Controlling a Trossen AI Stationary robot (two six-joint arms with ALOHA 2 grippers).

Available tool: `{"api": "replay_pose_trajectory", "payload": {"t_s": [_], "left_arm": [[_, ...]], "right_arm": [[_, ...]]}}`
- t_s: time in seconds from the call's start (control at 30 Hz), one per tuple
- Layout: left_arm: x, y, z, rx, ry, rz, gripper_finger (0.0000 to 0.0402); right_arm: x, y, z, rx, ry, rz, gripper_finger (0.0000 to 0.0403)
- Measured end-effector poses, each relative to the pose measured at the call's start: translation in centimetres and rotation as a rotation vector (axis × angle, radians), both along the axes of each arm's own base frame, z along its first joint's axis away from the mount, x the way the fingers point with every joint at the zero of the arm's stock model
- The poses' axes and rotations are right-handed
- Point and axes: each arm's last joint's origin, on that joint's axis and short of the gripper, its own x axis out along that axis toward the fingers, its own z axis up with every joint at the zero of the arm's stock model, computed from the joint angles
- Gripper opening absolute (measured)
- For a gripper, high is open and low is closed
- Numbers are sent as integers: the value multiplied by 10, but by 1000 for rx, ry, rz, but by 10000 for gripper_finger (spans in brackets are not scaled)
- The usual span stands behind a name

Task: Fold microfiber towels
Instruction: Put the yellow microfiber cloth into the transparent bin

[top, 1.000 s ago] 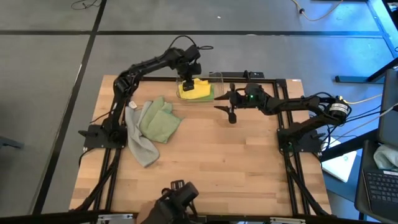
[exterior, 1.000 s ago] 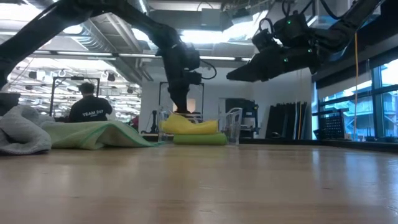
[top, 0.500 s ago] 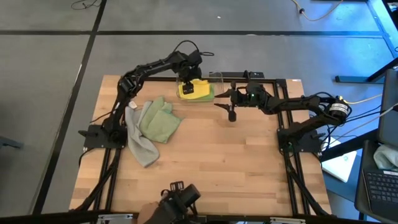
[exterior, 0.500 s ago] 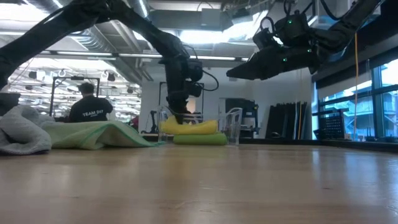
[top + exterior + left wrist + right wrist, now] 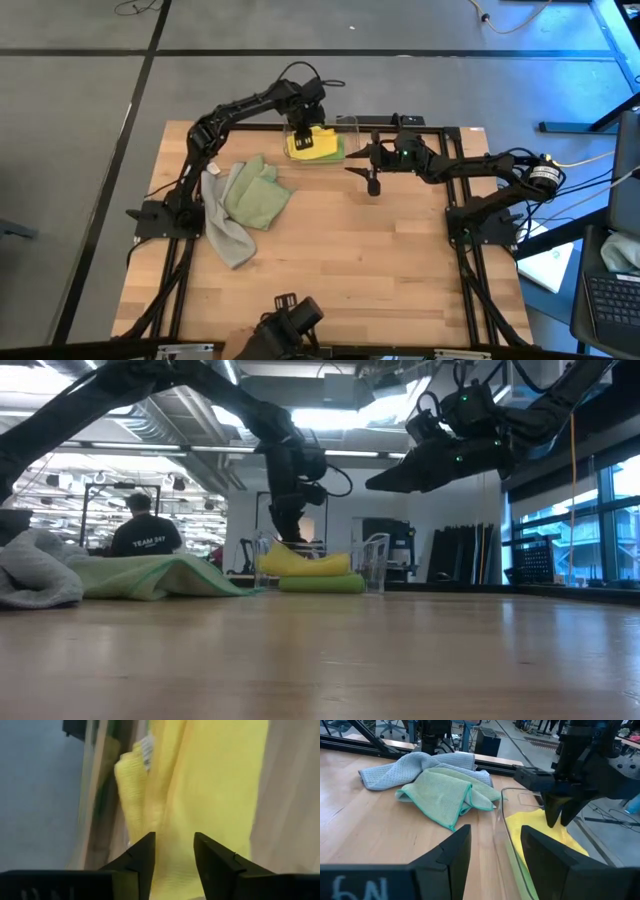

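The left end effector (image 5: 307, 127) hangs over the clear bin (image 5: 350, 135) at the upper centre of the high view, directly above the yellow towel (image 5: 322, 141). In the left wrist view its fingers (image 5: 141, 860) stand a little apart with yellow cloth showing between them; whether they pinch the cloth cannot be told. The right end effector (image 5: 373, 183) hovers above the tabletop (image 5: 350, 260) just right of the bin, fingers apart and empty.

**Risks**
- A shallow pinch is likely to take only the top ply of the yellow towel, so the fold opens on lifting.
- The yellow towel lies on the bright green towel (image 5: 322, 584). Microfiber clings to itself, so the lower one may drag up with it.
- The bin is thin, light plastic. A snagged cloth or a finger on its wall could tip or slide it.
- The right arm waits close by, so a wide swing out of the bin risks contact.

**Materials and shapes**
- Yellow and bright green towels: soft, napped, folded into flat pads, stacked in the bin.
- Sage towel (image 5: 255, 195) and grey towel (image 5: 226, 225): limp, loosely bunched, overlapping at centre left of the high view; the sage one carries a darker green stitched hem.
- Bin: rigid, transparent, smooth, rounded corners.
- Tabletop: pale wood planks, smooth, inside a black metal frame.
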Motion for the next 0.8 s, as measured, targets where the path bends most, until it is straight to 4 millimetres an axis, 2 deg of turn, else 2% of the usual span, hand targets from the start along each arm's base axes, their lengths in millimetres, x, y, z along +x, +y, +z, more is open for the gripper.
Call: {"api": "replay_pose_trajectory", "payload": {"t_s": [0.13,0.4,0.6,0.8], "left_arm": [[1,0,0,4,-8,0,128],[-2,4,-7,64,58,20,173],[-4,7,-12,2,28,22,198],[-3,1,-22,-58,86,8,194]], "right_arm": [[0,0,0,1,0,0,177],[0,0,0,2,-1,-1,177],[0,0,0,2,-1,-1,177],[0,0,0,1,0,0,177]]}}
